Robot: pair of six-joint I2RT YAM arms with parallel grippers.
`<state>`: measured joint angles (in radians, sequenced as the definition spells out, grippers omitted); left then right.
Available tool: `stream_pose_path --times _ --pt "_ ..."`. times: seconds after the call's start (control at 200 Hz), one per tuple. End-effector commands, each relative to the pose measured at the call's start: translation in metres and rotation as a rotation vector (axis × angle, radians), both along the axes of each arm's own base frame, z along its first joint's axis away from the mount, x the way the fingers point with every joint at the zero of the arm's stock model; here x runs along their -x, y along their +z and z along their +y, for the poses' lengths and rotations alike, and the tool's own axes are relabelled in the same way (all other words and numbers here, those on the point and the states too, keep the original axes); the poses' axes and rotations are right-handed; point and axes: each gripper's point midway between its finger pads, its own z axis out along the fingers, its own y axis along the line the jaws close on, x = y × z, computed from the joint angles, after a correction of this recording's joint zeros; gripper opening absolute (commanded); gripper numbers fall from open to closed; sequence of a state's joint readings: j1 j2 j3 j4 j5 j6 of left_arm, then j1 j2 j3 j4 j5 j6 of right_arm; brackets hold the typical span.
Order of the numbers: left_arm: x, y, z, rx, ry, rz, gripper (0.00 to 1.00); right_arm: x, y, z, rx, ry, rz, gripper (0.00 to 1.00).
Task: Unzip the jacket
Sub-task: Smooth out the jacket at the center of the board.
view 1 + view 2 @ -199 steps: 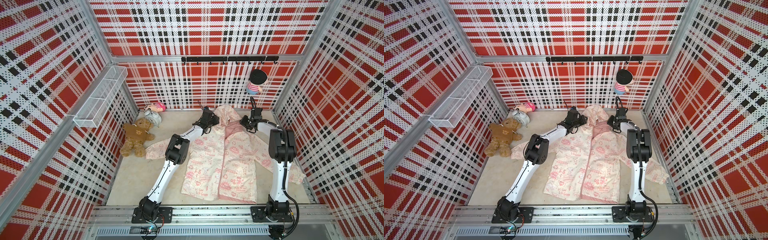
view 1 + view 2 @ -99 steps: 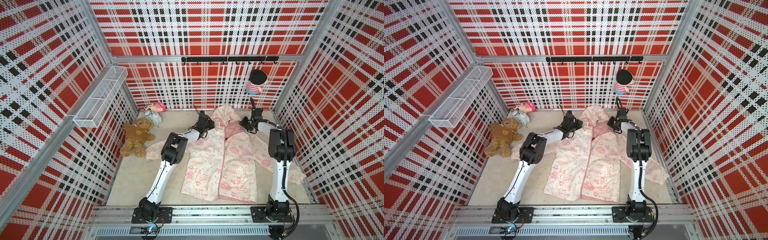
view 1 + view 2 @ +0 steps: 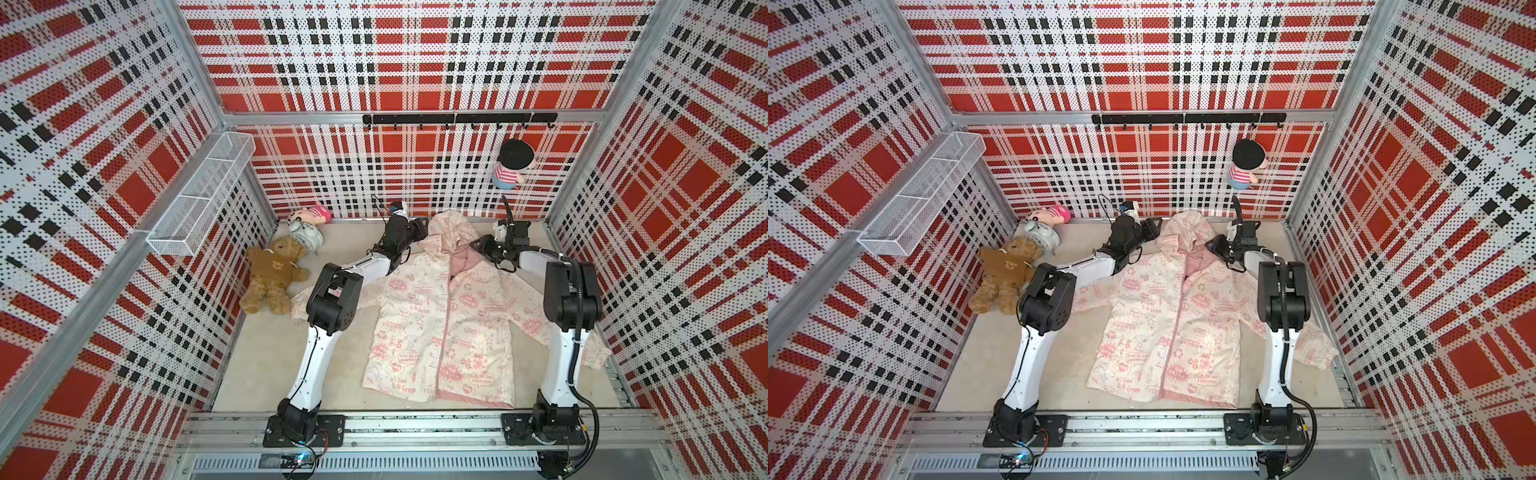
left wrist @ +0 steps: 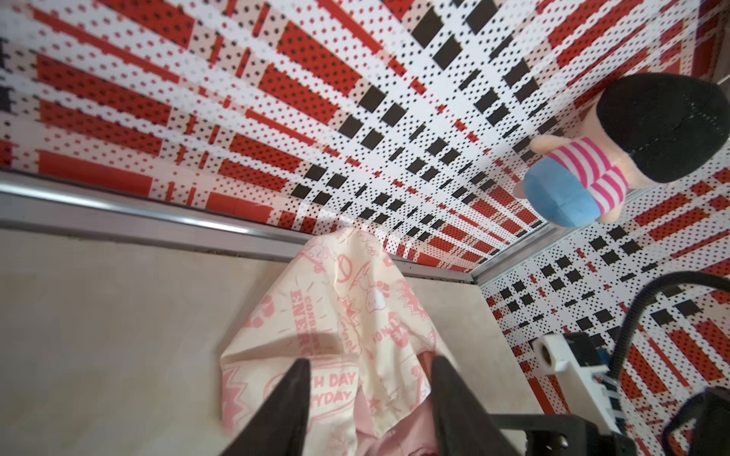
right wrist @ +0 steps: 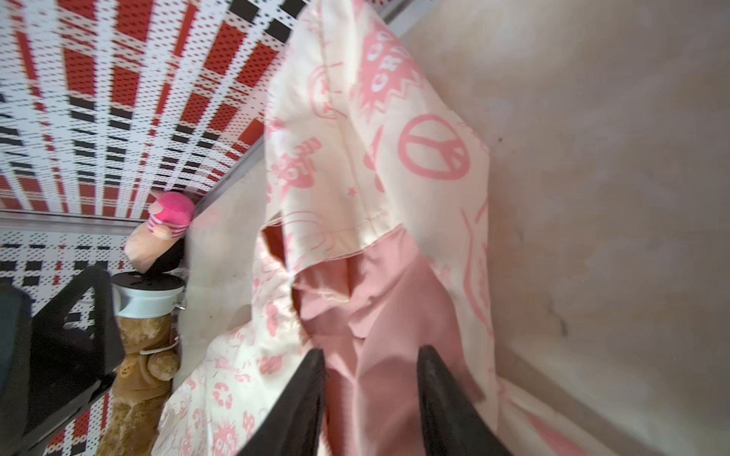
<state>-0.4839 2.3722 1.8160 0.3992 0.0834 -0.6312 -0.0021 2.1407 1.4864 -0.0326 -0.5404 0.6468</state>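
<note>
The jacket (image 3: pixel 415 332) before you reads "EARTH DAY EVERYDAY"; at its hood (image 3: pixel 451 230), your left gripper (image 4: pixel 370 360) and right gripper (image 5: pixel 371 349) both hold their jaws apart, clamping nothing.

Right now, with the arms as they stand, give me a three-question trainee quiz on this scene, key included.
1. True or false: the cream hooded jacket with pink prints hangs from the black hook rail.
2. What hangs below that rail? A. blue towel B. black-haired plush doll in a pink-striped shirt C. green cap
3. Fill in: the left claw and right claw both sit at the jacket's ____ end.
Key: 1 false, it lies flat on the floor; 2 B; 3 hood.
</note>
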Motion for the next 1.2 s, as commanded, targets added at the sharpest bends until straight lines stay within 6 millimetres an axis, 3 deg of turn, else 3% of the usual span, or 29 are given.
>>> stream_pose_path --times 0.0,0.14,0.351,0.496,0.631,0.947,1.197 --pt "0.002 -0.003 -0.026 -0.108 -0.048 -0.018 0.55 0.006 0.057 -0.003 0.017 0.008 -0.123 0.45" --pt "0.005 -0.010 -0.029 -0.128 -0.049 -0.015 0.55 0.034 0.056 -0.018 0.152 -0.012 -0.081 0.46" --pt "0.007 -0.009 -0.018 -0.122 -0.035 -0.015 0.55 0.078 0.026 -0.029 0.229 -0.030 0.050 0.42" --pt "0.010 -0.008 -0.013 -0.138 -0.028 -0.015 0.55 0.092 0.006 -0.025 0.198 -0.033 0.101 0.41" --pt "0.012 -0.011 -0.006 -0.142 -0.020 -0.003 0.54 0.085 -0.010 -0.016 0.147 -0.018 0.110 0.42" --pt "0.019 -0.018 0.007 -0.157 -0.010 0.020 0.54 0.044 -0.018 0.008 0.053 0.005 0.098 0.36" --pt "0.020 -0.022 0.013 -0.172 -0.003 0.029 0.53 0.020 -0.007 0.035 0.007 0.044 0.056 0.35"
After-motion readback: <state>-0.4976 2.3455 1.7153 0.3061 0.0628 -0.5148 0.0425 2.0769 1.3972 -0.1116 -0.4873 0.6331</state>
